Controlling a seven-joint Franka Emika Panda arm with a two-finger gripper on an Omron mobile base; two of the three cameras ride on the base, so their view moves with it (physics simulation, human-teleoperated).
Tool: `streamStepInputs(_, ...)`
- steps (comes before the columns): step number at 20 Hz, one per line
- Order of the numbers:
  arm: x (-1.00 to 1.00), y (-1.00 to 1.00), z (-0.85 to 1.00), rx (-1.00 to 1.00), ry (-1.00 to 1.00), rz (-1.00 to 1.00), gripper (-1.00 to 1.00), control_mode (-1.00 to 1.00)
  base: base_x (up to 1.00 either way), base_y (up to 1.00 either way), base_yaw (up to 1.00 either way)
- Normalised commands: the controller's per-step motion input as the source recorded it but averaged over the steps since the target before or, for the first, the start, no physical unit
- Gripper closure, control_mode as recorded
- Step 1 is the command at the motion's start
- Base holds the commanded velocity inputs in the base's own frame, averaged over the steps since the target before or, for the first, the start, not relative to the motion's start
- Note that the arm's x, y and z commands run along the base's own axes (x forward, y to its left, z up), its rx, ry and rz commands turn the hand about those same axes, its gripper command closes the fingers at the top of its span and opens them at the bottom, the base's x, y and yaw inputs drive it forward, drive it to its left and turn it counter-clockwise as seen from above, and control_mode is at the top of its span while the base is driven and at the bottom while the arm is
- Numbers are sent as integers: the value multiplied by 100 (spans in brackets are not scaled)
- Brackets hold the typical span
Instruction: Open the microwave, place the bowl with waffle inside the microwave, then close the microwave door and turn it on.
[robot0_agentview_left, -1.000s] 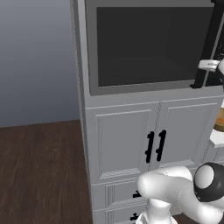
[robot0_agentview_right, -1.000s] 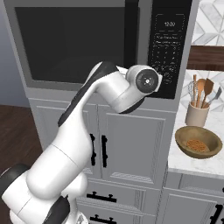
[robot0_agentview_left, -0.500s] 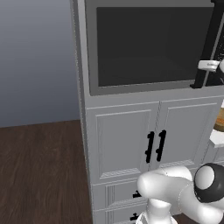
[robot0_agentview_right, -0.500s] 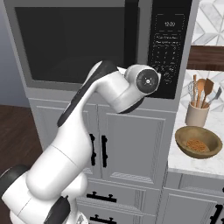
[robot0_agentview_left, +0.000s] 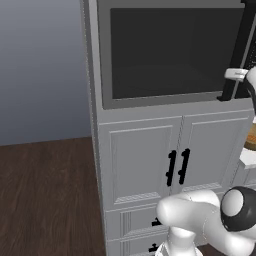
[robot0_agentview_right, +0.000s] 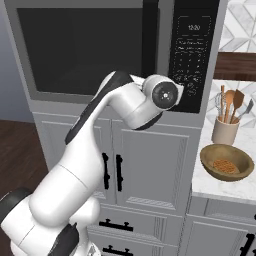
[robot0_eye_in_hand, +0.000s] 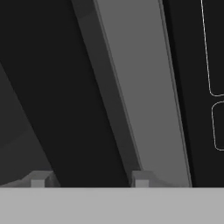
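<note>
The microwave (robot0_agentview_right: 115, 50) is built into a grey cabinet column above grey cupboard doors (robot0_agentview_left: 175, 160) with short black handles. Its door (robot0_agentview_left: 167, 52) is closed, flush with the frame, the dark glass window facing out. A long black vertical bar handle (robot0_agentview_left: 235, 55) runs down the door's right edge, just beside the black control panel (robot0_agentview_right: 194, 50).

The arm reaches up to that handle. In the left base view the gripper (robot0_agentview_left: 235, 75) shows at the right edge, at the lower part of the bar. In the hand view the gripper (robot0_eye_in_hand: 89, 178) is pressed close to the door: its two light grey fingertips (robot0_eye_in_hand: 141, 178) rise at the bottom, one on each side of the black bar (robot0_eye_in_hand: 65, 87), which runs slanted across the picture between them. A strip of grey door frame (robot0_eye_in_hand: 140, 87) lies next to the bar, with the outlines of the panel buttons (robot0_eye_in_hand: 216, 127) beyond it. The fingers stand part-way apart around the handle; whether they already press on it I cannot tell.

The bowl (robot0_agentview_right: 226, 162), brown and round with a waffle (robot0_agentview_right: 223, 165) in it, sits on the white counter (robot0_agentview_right: 220, 185) to the right of the microwave, well apart from the gripper. A beige pot of utensils (robot0_agentview_right: 226, 127) stands just behind it.
</note>
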Motion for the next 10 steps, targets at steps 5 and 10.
streamStepInputs(5,25,5,-5,6,0,0,100,-100,0,0,0)
streamStepInputs(10,-85,33,0,0,-11,-10,100,-100,0,0,0)
